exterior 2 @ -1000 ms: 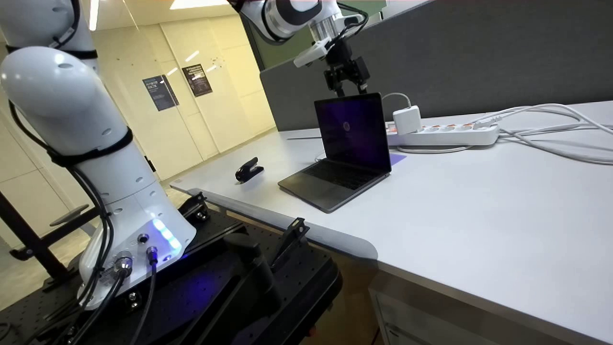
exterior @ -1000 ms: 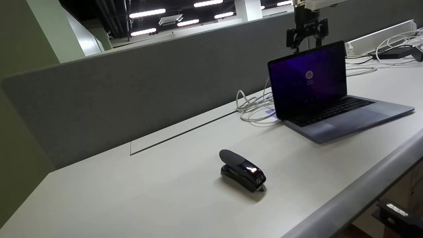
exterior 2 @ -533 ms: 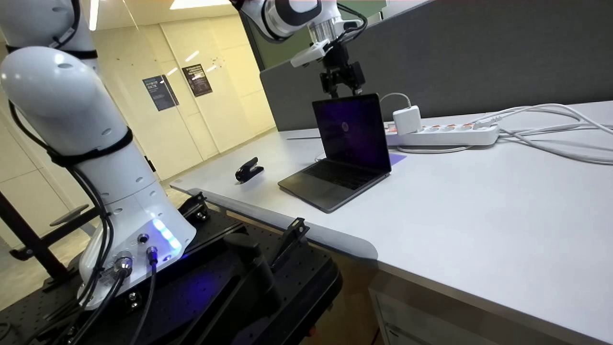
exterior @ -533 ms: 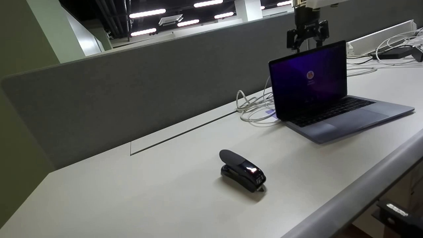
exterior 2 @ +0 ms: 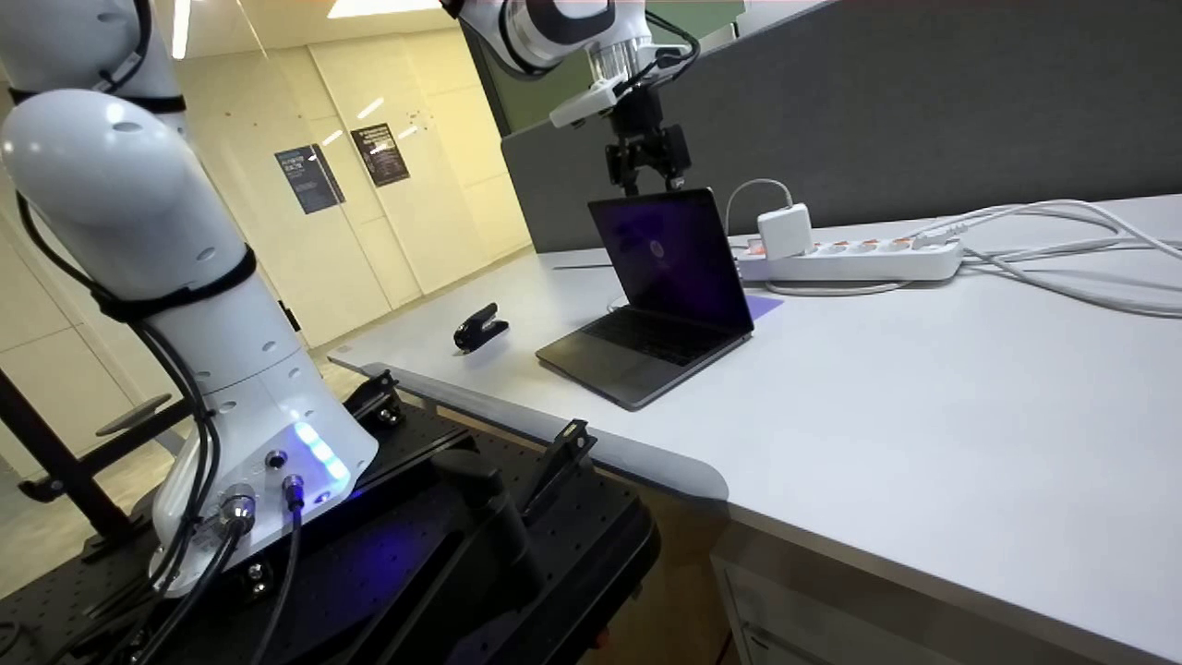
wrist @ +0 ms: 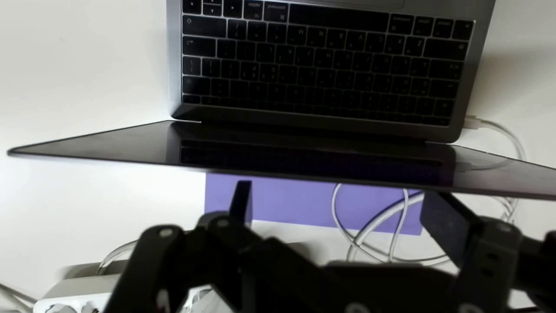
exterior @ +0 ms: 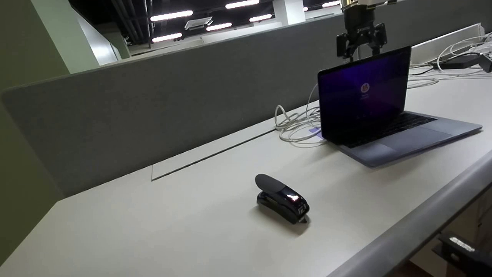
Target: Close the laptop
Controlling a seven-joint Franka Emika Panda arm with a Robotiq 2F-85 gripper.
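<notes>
The laptop stands open on the desk in both exterior views, silver-grey with a dark keyboard and purple screen (exterior: 365,92) (exterior 2: 667,254). Its lid is steep, leaning a little toward the keyboard. The wrist view looks down on the keyboard (wrist: 321,65) and the lid's top edge. My gripper (exterior: 363,56) (exterior 2: 654,187) is behind the lid at its top edge, with the fingertips partly hidden by the lid. In the wrist view the gripper (wrist: 340,190) is open, its two fingers wide apart with nothing between them. The fingertips are at the lid's back edge; contact looks likely but is not clear.
A black stapler (exterior: 282,198) (exterior 2: 480,328) lies on the desk beside the laptop. A white power strip (exterior 2: 859,261) with a charger (exterior 2: 785,231) and loose white cables (exterior: 296,123) lie behind it. A purple sheet (wrist: 278,200) is under the cables. A grey partition (exterior: 192,104) borders the desk.
The gripper has moved toward the keyboard side and slightly down at the last. The lid's top edge has tilted with it, toward the keyboard. The laptop base and stapler have not moved.
</notes>
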